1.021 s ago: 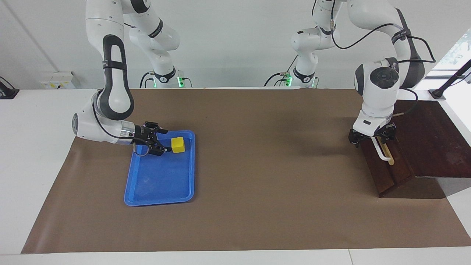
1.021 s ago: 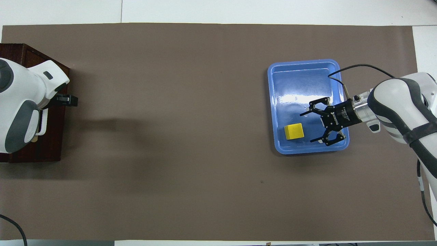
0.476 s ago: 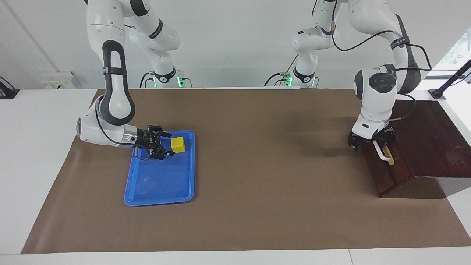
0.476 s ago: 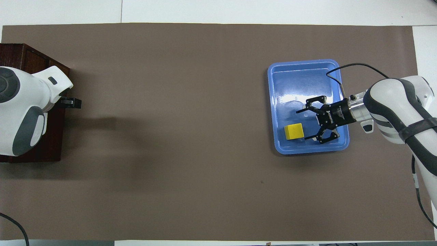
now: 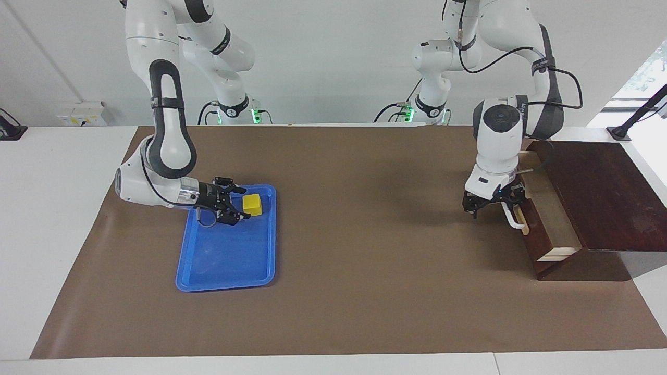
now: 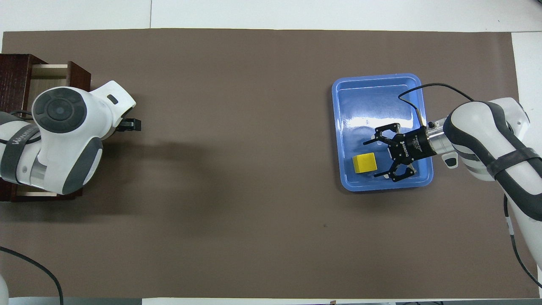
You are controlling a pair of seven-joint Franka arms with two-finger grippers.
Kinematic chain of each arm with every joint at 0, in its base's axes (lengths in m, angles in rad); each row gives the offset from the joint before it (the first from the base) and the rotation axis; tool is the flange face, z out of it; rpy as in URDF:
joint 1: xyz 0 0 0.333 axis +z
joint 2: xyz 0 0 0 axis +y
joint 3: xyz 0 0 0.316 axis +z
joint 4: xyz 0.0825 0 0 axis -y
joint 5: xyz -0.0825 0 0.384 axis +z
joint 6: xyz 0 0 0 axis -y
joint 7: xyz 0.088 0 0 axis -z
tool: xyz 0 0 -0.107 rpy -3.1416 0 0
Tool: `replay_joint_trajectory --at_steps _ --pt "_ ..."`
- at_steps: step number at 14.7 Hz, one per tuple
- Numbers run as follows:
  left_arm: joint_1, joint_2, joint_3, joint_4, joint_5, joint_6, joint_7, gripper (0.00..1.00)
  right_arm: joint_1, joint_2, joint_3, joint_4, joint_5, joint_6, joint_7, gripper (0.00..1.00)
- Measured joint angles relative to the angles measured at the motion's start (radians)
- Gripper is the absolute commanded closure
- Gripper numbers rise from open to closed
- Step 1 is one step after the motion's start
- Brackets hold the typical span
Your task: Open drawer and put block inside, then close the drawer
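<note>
Right claw (image 5: 241,207): mine from the right arm, low over the blue tray (image 5: 229,271), fingers spread wide and empty. I have crept closer to the block, tips now just beside it, not yet touching.

Block (image 5: 252,203): the yellow cube sits in the tray at the end nearer to the robots. It has not moved in the last second.

Brown mat (image 5: 365,291): covers the table between tray and drawer, which are well apart.

Left claw (image 5: 490,204): mine from the left arm, at the white handle (image 5: 513,219), fingers released wide. I cannot tell whether they hook the bar or only rest beside it.

Drawer (image 5: 552,224): 1 second ago it was shut in the dark wooden box (image 5: 604,198); now it stands pulled out, pale interior showing.

Change: step 1 looks nearly done, since the drawer has slid open as my left arm drew back.

Meaning: I judge the drawer is ready to receive the block; my right claw must next clench on the cube and carry it across.
</note>
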Motion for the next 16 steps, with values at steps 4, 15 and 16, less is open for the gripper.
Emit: replay_joint_trajectory --at_steps 4,15,16 --pt "-0.065 0.002 0.0 0.0 0.0 -0.016 -0.07 0.0 0.001 0.0 0.001 -0.02 0.0 0.021 -0.026 0.0" --pt "-0.095 0.016 -0.004 0.221 -0.216 -0.261 -0.188 0.0 0.001 0.0 0.001 -0.023 0.0 0.027 -0.063 1.0" --pt "-0.098 0.019 -0.004 0.263 -0.232 -0.298 -0.236 0.0 0.001 -0.001 0.001 -0.018 0.0 0.027 -0.066 1.0"
